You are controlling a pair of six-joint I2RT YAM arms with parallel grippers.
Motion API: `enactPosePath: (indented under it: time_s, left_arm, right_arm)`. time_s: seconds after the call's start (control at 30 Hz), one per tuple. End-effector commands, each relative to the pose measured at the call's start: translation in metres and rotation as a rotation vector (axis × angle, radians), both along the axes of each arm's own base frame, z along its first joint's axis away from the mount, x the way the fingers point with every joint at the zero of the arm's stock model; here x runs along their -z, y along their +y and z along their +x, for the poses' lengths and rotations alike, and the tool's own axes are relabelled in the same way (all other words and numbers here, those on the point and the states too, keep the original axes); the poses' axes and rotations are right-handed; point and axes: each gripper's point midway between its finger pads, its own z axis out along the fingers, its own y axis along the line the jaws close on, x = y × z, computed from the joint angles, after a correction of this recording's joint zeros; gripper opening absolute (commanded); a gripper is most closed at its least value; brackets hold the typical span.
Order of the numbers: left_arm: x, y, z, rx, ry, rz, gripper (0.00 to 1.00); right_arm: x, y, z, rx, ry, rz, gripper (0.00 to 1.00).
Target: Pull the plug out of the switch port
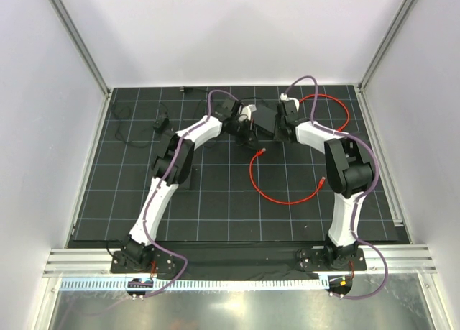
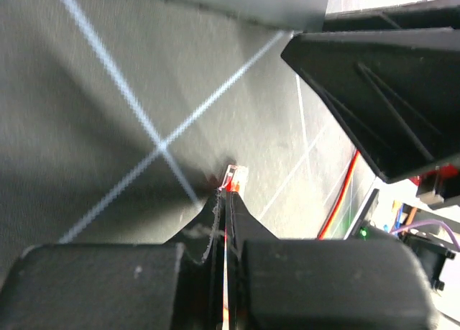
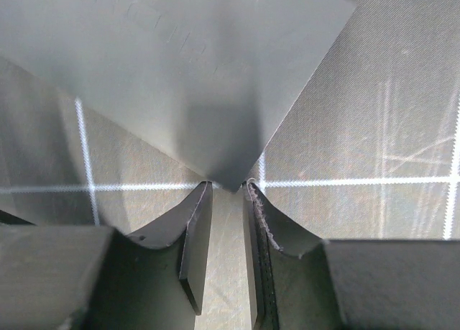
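Observation:
The black switch lies at the back middle of the mat. My left gripper is just in front of it. In the left wrist view this gripper is shut on the red cable. The cable's clear plug sticks out past the fingertips over the mat, apart from the switch at the top edge. My right gripper is at the switch's right side. In the right wrist view its fingertips pinch a corner of the switch.
The red cable loops over the mat's middle, with its other end near the right arm. A second red loop lies at the back right. A black lead and adapter lie at the back left. White walls enclose the mat.

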Motion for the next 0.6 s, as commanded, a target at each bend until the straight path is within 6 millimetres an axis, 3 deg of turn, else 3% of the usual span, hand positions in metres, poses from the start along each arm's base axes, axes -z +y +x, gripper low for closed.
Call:
enactPosePath:
  time_s: [0.0,0.07,0.1,0.17,0.33,0.4,0.57]
  left_arm:
    - [0.054,0.038,-0.031,-0.02,0.133,0.171,0.0]
    - [0.039,0.034,-0.027,-0.021,0.098,0.114,0.0]
    - [0.029,0.031,-0.02,-0.021,0.064,0.066,0.01]
    - [0.015,0.03,-0.021,-0.032,0.058,0.017,0.07]
    - [-0.019,0.035,-0.004,-0.064,-0.05,-0.085,0.33]
    - [-0.03,0.039,-0.002,-0.071,-0.084,-0.107,0.42]
    - [-0.043,0.055,0.009,-0.117,-0.129,-0.123,0.47]
  right_arm:
    - [-0.037,0.016,0.005,-0.05,-0.118,0.078,0.31]
    - [-0.039,0.017,-0.003,-0.06,-0.128,0.1,0.33]
    - [-0.053,0.02,-0.006,-0.065,-0.151,0.135,0.34]
    - [-0.056,0.022,-0.012,-0.065,-0.149,0.163,0.37]
    - [-0.078,0.035,-0.022,-0.044,-0.159,0.26,0.48]
    - [-0.082,0.044,-0.036,-0.079,-0.138,0.246,0.53]
    - [-0.071,0.05,-0.093,-0.202,-0.014,0.131,0.63]
